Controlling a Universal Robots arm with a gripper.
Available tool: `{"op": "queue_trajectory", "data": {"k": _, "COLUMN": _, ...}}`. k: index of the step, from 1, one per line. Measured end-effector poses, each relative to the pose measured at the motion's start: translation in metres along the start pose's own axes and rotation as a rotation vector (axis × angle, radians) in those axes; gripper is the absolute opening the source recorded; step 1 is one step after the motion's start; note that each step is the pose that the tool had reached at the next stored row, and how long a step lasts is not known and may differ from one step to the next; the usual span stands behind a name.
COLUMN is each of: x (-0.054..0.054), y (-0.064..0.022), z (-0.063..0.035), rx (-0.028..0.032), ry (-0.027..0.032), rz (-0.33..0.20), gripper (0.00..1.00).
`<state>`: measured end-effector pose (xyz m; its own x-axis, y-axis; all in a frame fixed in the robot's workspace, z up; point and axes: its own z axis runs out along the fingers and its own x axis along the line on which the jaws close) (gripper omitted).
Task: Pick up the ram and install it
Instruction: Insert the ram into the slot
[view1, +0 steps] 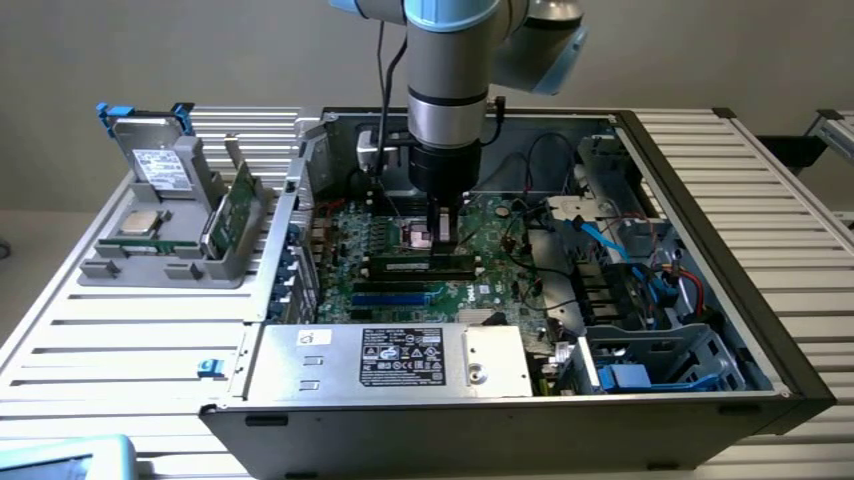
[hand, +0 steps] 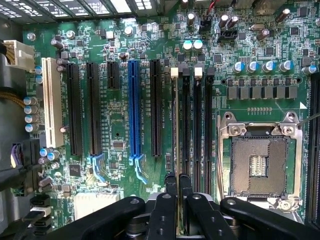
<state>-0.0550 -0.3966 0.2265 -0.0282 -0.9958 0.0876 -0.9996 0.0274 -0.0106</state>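
Wrist view: pincer (hand: 177, 192) fingers close together, clamped on ram (hand: 176, 130), seen edge-on. Ram runs straight out from pincer along memory slot, white latch (hand: 174, 72) at far end; fully seated or not, hard to say. Processor socket (hand: 260, 165) to one side of pincer, blue expansion slot (hand: 133, 107) to other. Exterior view: pincer (view1: 446, 238) low inside computer case (view1: 694, 190) on worktop (view1: 134, 340).

The arm (view1: 447, 100) hangs vertical, its end effector (hand: 177, 179) pinched nearly shut
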Motion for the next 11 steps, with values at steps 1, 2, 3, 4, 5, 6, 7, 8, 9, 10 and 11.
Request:
{"op": "queue_trajectory", "data": {"k": 1, "x": 0.0000, "y": 0.0000, "z": 0.0002, "rx": -0.0001, "ry": 0.0000, "rz": 0.001, "gripper": 0.14}}
{"op": "queue_trajectory", "data": {"k": 2, "x": 0.0000, "y": 0.0000, "z": 0.0005, "rx": -0.0001, "ry": -0.0002, "rz": 0.001, "gripper": 0.14}}
{"op": "queue_trajectory", "data": {"k": 3, "x": 0.0000, "y": 0.0000, "z": 0.0007, "rx": -0.0002, "ry": 0.0000, "rz": 0.002, "gripper": 0.14}}
{"op": "queue_trajectory", "data": {"k": 4, "x": 0.0000, "y": 0.0001, "z": 0.0009, "rx": -0.0002, "ry": 0.0001, "rz": 0.002, "gripper": 0.14}}
{"op": "queue_trajectory", "data": {"k": 5, "x": -0.0001, "y": 0.0002, "z": 0.0012, "rx": -0.0002, "ry": -0.0001, "rz": 0.002, "gripper": 0.14}}
{"op": "queue_trajectory", "data": {"k": 6, "x": -0.0001, "y": 0.0003, "z": 0.0014, "rx": -0.0003, "ry": 0.0001, "rz": 0.003, "gripper": 0.14}}
{"op": "queue_trajectory", "data": {"k": 7, "x": -0.0001, "y": 0.0004, "z": 0.0016, "rx": -0.0003, "ry": 0.0001, "rz": 0.003, "gripper": 0.14}}
{"op": "queue_trajectory", "data": {"k": 8, "x": -0.0001, "y": 0.0004, "z": 0.0019, "rx": -0.0002, "ry": 0.0000, "rz": 0.003, "gripper": 0.14}}
{"op": "queue_trajectory", "data": {"k": 9, "x": -0.0002, "y": 0.0004, "z": 0.0023, "rx": -0.0001, "ry": -0.0001, "rz": 0.003, "gripper": 0.14}}
{"op": "queue_trajectory", "data": {"k": 10, "x": -0.0002, "y": 0.0005, "z": 0.0025, "rx": -0.0003, "ry": 0.0000, "rz": 0.003, "gripper": 0.14}}
{"op": "queue_trajectory", "data": {"k": 11, "x": -0.0002, "y": 0.0005, "z": 0.0027, "rx": -0.0004, "ry": 0.0001, "rz": 0.004, "gripper": 0.14}}
